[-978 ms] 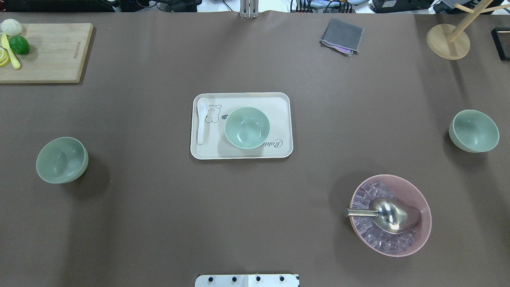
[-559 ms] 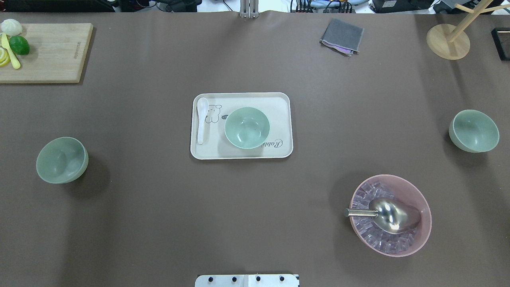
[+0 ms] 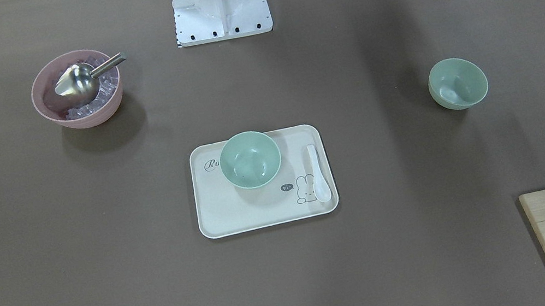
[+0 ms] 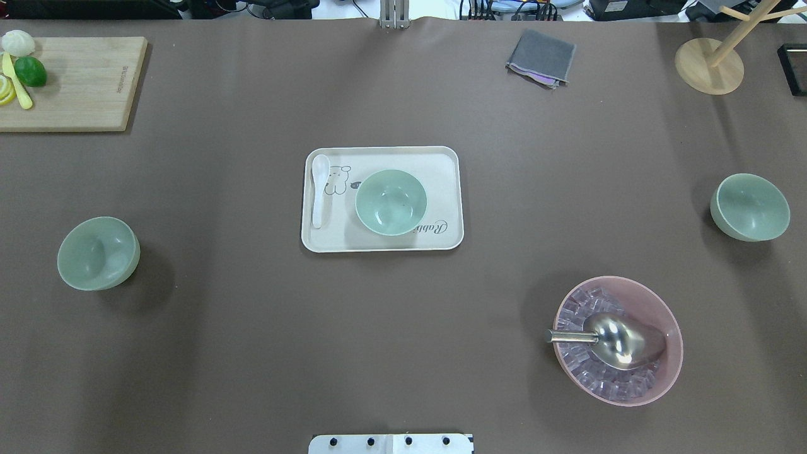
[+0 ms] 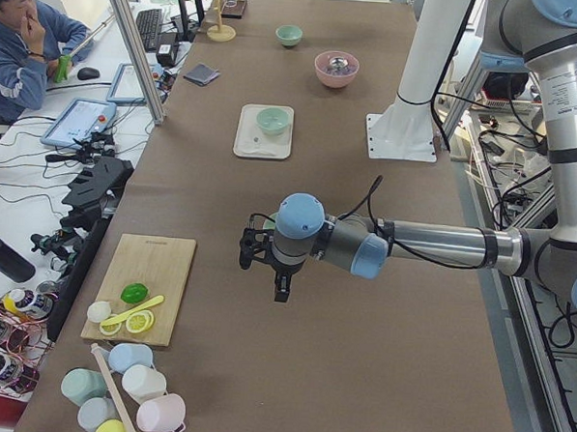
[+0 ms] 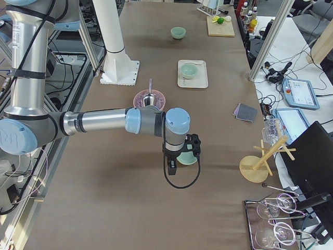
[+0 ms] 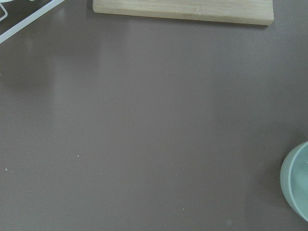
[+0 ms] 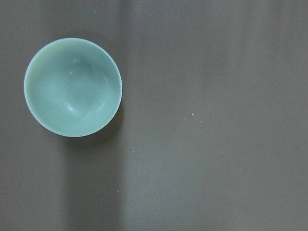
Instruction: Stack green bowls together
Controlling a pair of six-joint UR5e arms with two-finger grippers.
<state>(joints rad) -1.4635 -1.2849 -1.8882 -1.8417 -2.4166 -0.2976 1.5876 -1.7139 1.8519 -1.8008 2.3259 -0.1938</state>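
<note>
A brown-covered tabletop (image 4: 403, 353) fills the workspace, with an operator (image 5: 17, 42) seated at a cluttered desk (image 5: 108, 57) beside it. The middle green bowl (image 4: 391, 202) sits on the white tray (image 4: 442, 169). The left green bowl (image 4: 98, 253) and right green bowl (image 4: 750, 207) stand on bare tabletop, well apart. The left hand (image 5: 281, 289) and right hand (image 6: 172, 169) hover; whether they are spread or pressed together, I cannot tell.

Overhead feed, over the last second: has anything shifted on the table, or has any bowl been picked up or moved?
Nothing has visibly changed. The tray bowl, left bowl and right bowl sit where they were, still unstacked. The tray and the pink bowl have not moved either. No gripper shows in the overhead view, then or now.
</note>
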